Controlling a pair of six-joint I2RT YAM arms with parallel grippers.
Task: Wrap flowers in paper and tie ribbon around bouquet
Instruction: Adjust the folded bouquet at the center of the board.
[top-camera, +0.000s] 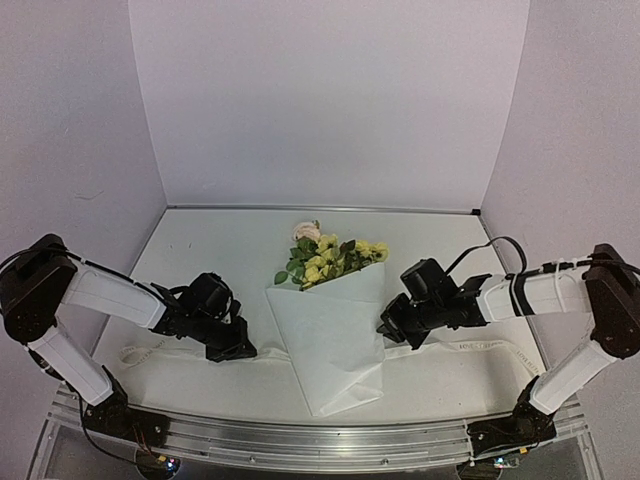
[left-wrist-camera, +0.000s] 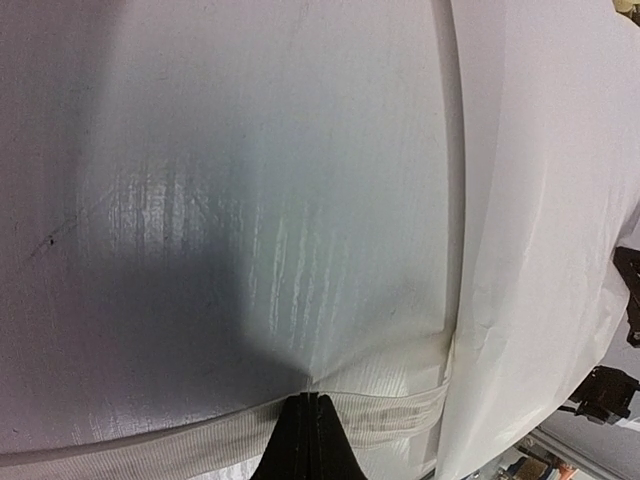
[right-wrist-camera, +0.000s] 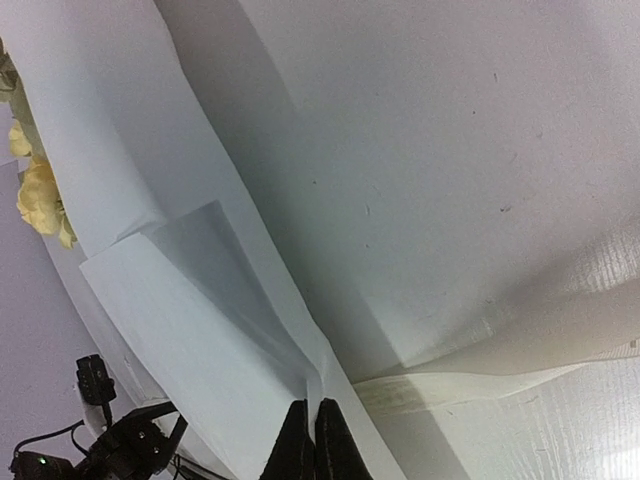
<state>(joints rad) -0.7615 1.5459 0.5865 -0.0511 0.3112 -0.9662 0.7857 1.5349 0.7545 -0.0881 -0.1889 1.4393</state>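
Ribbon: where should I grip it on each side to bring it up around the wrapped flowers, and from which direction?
Grip the ribbon on the flat stretches just outside the paper cone, one on each side, and come down from above. It runs under the cone and lies limp, so those stretches are the only parts exposed. The left end effector looks shut on it there, and the right end effector on the paper's edge.

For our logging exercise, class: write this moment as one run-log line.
stage: paper wrapping | bouquet: in paper, centre | ribbon: flat, under bouquet | left gripper: shut on ribbon | right gripper: shut on paper edge
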